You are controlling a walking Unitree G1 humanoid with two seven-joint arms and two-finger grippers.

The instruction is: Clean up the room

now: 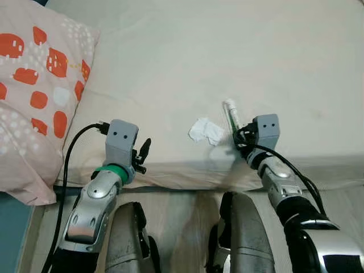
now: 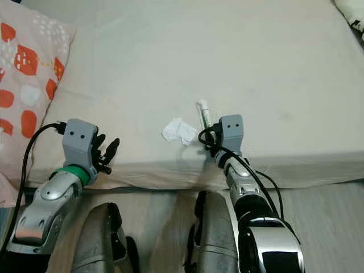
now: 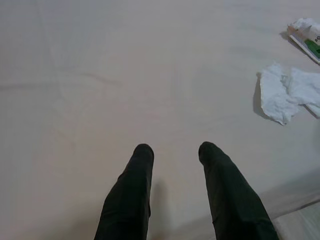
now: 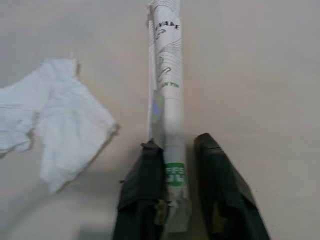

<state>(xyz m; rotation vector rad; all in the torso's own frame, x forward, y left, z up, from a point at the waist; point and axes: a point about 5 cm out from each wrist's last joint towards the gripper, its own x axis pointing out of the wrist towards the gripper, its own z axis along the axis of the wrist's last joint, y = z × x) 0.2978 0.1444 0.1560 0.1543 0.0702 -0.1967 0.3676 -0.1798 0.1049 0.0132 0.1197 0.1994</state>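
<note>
1. Standing at the near edge of the bed, both arms up over the cream sheet. Patterned pillow on the robot's left, well apart from the litter.
2. Right tool: narrow, fingers either side of the near end of a rolled white wrapper tube with green print. Left finger touching it; right finger looks just off it or barely touching. Contact not fully clear, so treated as closed on the tube.
3. Tube lying flat on the sheet, long axis pointing away from the robot, near the bed edge. Wrist lined up along that axis, likely so the fingers pinch across the thin width instead of the length.
4. Crumpled white tissue just beside the tube on the robot's left, not touching the right tool. Probably the second pickup.
5. Left tool: fingers moderately apart, holding nothing, hovering well above bare sheet near the bed edge, tissue off toward the robot's right. Parked clear of the right arm's work, by the look of it.
6. Judgement: grasp step on first piece of litter; cleanup early. Risk: light flattened tube slipping or creasing out of an end-only pinch on lift.
</note>
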